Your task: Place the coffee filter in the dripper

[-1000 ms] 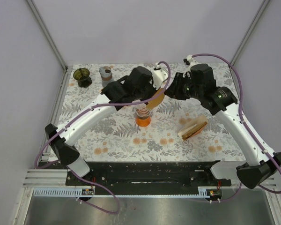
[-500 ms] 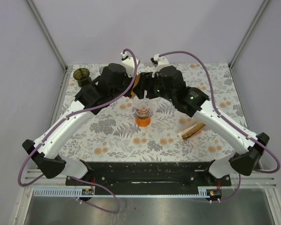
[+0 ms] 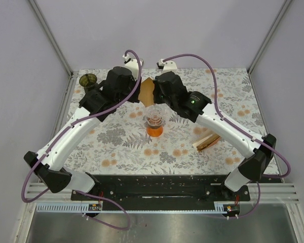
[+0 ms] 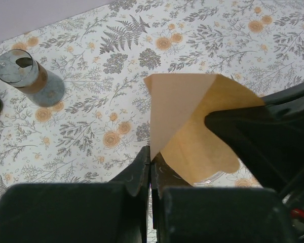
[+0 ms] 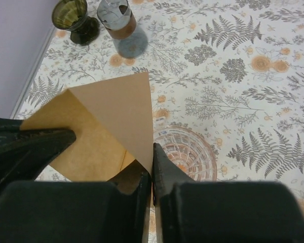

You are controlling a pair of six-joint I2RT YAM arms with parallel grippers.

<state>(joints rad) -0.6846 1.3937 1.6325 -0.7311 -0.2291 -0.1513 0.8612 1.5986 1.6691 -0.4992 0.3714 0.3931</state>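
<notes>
The left gripper [image 4: 150, 162] and right gripper [image 5: 152, 161] each clench an opposite edge of the tan paper cone filter [image 3: 147, 91]. They hold it aloft at 12 o'clock of the clear glass dripper [image 3: 155, 121], probably to spread it open before lowering.

Place: robotics lab test cell, not a home or a kitchen.
Enclosure: plain lilac-grey walls [image 3: 167, 30] on three sides, with aluminium frame posts [image 3: 49, 38] running up the corners.
Robots: white-and-black left arm [image 3: 76, 129] and right arm [image 3: 228, 126], bolted to a black mounting rail [image 3: 157, 186] at the near edge.
Wiring: purple cables [image 3: 192, 55] looped over the arms; white slotted cable duct [image 3: 61, 207] beside bare sheet metal [image 3: 157, 228].
Surface [image 3: 121, 152]: floral-print cover carrying a few coffee props, namely a glass dripper [image 3: 154, 120], a dark goblet [image 3: 88, 82] and a small jar [image 4: 28, 76].
</notes>
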